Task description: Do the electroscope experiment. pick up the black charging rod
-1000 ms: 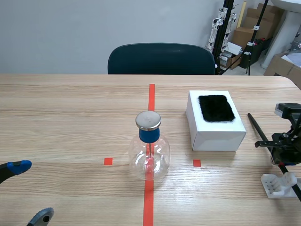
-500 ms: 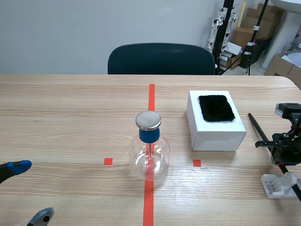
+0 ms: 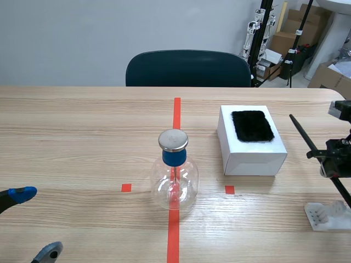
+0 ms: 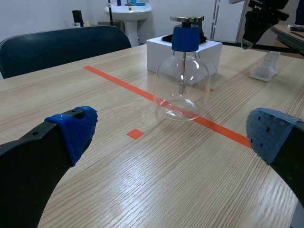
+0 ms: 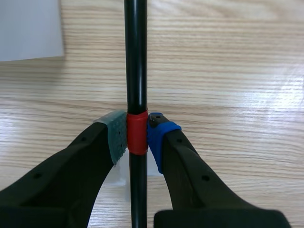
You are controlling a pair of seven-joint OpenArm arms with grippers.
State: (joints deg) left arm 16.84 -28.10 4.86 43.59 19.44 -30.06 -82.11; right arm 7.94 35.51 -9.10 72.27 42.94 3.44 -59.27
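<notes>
The flask (image 3: 174, 178) stands near the middle of the desk (image 3: 82, 137), on the tape line. To its right and a little further back sits the box (image 3: 253, 153), with a pad (image 3: 252, 125) lying on top. Right of the box, near the desk's right edge, the right gripper (image 3: 333, 164) is closed around the rod (image 3: 304, 134), which slants above the stand (image 3: 324, 215) nearer the front edge. The left gripper (image 3: 37, 223), fingers spread, is at the front left corner, well apart from the flask. A chair (image 3: 188, 68) stands behind the desk.
</notes>
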